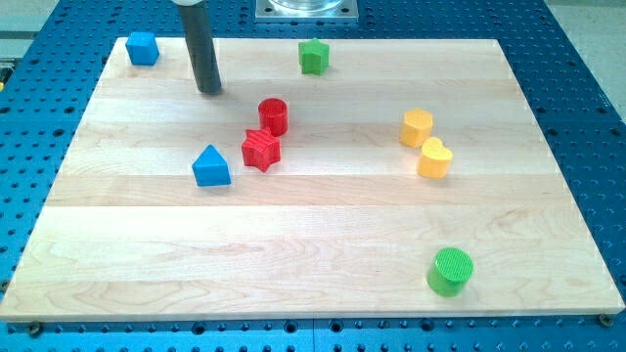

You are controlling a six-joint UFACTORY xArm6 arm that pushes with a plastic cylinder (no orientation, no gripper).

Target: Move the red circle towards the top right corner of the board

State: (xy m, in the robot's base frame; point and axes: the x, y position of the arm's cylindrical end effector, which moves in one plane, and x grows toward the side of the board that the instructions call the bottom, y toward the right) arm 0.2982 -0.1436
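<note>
— Where does my tip (209, 90) sit?

— The dark rod's lower end rests on the pale wooden desk (293, 254), near its upper left. It touches no block. This end effector is a plain rod with no jaws to part or close, so it clamps on nothing.

— And the red circle?

— The red cylinder-shaped circle block (273, 115) stands to the view's right of my tip and slightly lower, near but apart. The red star-shaped block (261, 150) touches it just below.

— Others?

— The blue triangular block (211, 167) lies straight below my tip; a blue block (143, 48) lies up-left. The green star block (313, 56) lies right and higher. The yellow block (416, 127), the yellow heart block (434, 158) and the green cylinder (450, 271) lie well apart, rightward.
</note>
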